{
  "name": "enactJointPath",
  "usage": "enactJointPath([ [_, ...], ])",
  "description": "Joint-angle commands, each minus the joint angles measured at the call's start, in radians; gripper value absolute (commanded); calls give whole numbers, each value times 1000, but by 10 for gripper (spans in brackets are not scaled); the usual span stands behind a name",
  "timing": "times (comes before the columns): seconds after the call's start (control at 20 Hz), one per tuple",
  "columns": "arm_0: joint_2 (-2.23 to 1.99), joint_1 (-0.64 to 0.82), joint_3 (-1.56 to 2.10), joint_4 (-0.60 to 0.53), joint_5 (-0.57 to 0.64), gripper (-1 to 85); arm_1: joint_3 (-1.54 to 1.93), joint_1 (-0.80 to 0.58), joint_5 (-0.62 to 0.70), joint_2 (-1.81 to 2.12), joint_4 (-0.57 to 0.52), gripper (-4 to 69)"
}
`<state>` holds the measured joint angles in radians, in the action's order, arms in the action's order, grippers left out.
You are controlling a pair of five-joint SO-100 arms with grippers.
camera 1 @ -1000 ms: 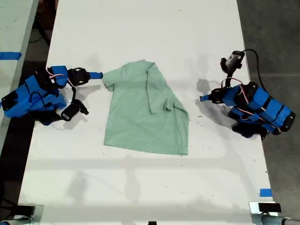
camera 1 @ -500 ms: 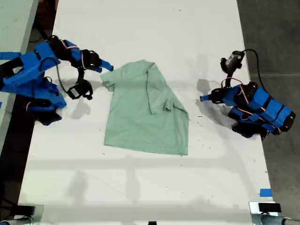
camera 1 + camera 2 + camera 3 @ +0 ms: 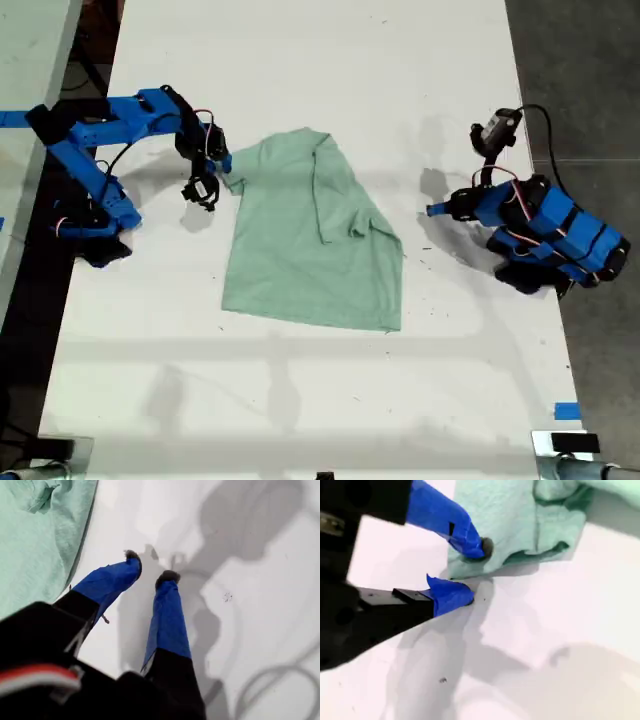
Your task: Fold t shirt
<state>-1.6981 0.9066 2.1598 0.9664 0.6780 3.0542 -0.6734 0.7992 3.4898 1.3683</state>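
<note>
Mint-green t shirt [image 3: 310, 240] lies spread near the middle of the white table [image 3: 320, 60], wrinkled, with one sleeve folded in over the body on the exterior view's right side and the hem toward the bottom of that view. The table fills most of the exterior view, a grey floor [image 3: 580, 70] beside it at that view's right.

One blue arm [image 3: 110, 130] reaches in from the exterior view's left, and my second gripper [image 3: 472, 572] sits at the shirt's sleeve edge there; in the second wrist view its jaws stand narrowly apart, one tip on the cloth edge and the other on the table just beside it, not clamped on the fabric.

The other arm [image 3: 545, 235] rests folded at the exterior view's right, well apart from the shirt. My first gripper [image 3: 150, 565] points at bare table, jaws slightly apart with nothing between them, the shirt's edge near one finger.
</note>
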Motion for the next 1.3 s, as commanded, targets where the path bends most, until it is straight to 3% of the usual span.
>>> enactJointPath([
  [0.0,101,-9,-58,-37,14,-2,40,0,17,14,-5,93],
  [0.15,71,-84,-141,49,-9,-2,40,0,17,14,-5,93],
  [0.4,-57,-218,-451,396,-80,-2,40,0,17,14,-5,93],
  [0.5,-26,-285,-614,468,-91,-2,40,0,17,14,-5,93],
  [0.8,310,-565,-1124,514,-149,-2,40,0,17,14,-5,93],
  [0.9,417,-623,-1204,474,-150,-2,40,0,17,14,-5,93],
  [0.95,449,-641,-1204,448,-146,15,40,0,17,14,-5,93],
  [1.0,483,-658,-1204,422,-126,117,40,0,17,14,-5,93],
  [1.1,494,-658,-1203,422,-117,196,40,0,17,14,-5,93],
  [1.2,370,-597,-1167,460,-123,154,40,0,17,14,-5,93],
  [1.25,255,-551,-1121,477,-129,59,40,0,17,14,-5,93],
])
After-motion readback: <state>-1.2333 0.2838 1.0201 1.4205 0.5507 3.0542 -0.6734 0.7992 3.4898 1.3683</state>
